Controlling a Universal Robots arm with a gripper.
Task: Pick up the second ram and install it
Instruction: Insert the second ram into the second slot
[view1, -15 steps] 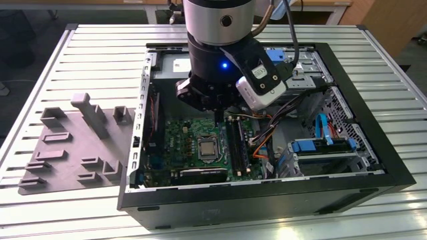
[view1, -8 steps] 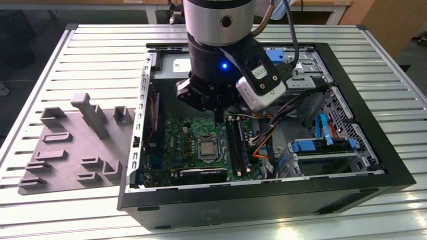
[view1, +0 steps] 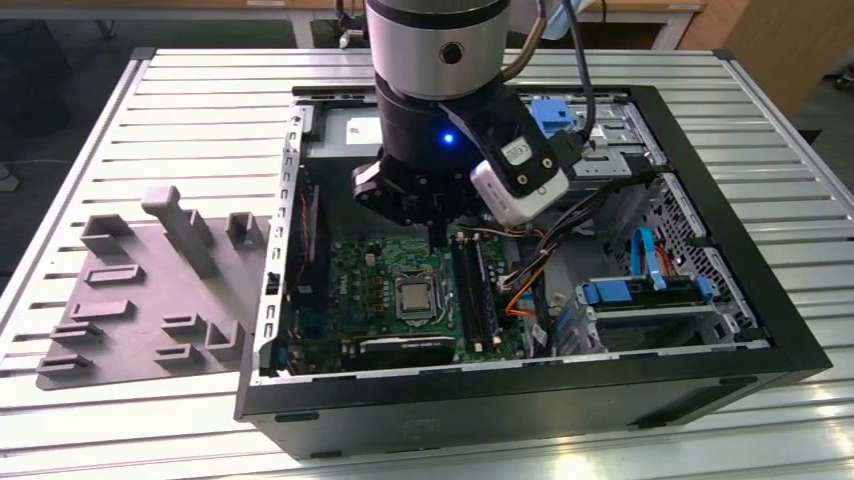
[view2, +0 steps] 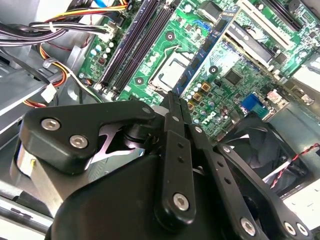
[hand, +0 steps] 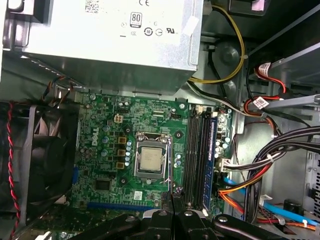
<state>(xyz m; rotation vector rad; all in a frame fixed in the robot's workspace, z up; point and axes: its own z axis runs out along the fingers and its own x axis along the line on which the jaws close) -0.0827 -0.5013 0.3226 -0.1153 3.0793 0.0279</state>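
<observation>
My gripper (view1: 438, 230) hangs inside the open computer case over the green motherboard (view1: 360, 270). Its two black fingers are closed on a thin ram stick in both wrist views (view2: 172, 102) (hand: 173, 199). The tip hovers just beside one end of the black memory slots (hand: 194, 160), near the processor socket (hand: 151, 161). A long dark blue ram stick (hand: 212, 160) stands seated in the outermost slot, next to the cables. This stick is not the second ram. In the exterior view the slots (view1: 477, 290) run toward the case's front edge.
A grey holder tray (view1: 147, 300) lies on the slatted table at the exterior view's left. Inside the case are the grey power supply (hand: 115, 40), a black fan (hand: 45, 160), bundles of coloured cables (hand: 260, 165) and blue drive brackets (view1: 641, 290).
</observation>
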